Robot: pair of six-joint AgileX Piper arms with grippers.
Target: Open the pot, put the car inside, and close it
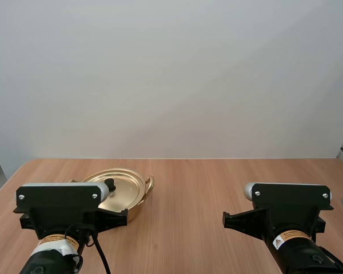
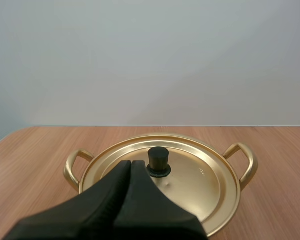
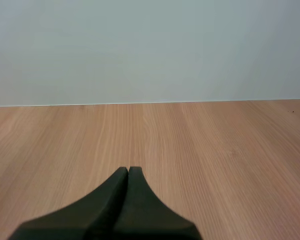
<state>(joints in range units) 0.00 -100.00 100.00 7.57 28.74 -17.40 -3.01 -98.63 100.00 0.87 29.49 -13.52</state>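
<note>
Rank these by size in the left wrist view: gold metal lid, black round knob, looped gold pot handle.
Largest: round gold metal lid.
Then: looped gold pot handle.
Smallest: black round knob.

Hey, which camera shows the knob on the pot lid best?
Left wrist view: the black knob stands at the centre of the gold lid, just past the shut left gripper. The high view catches it small, just beyond the left arm. The right wrist view faces the table.

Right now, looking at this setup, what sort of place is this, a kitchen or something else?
Most likely a robot test bench, not a kitchen: a left arm and a right arm reach over a plain wooden table, and one golden pot, lid on, sits before the left one.
</note>
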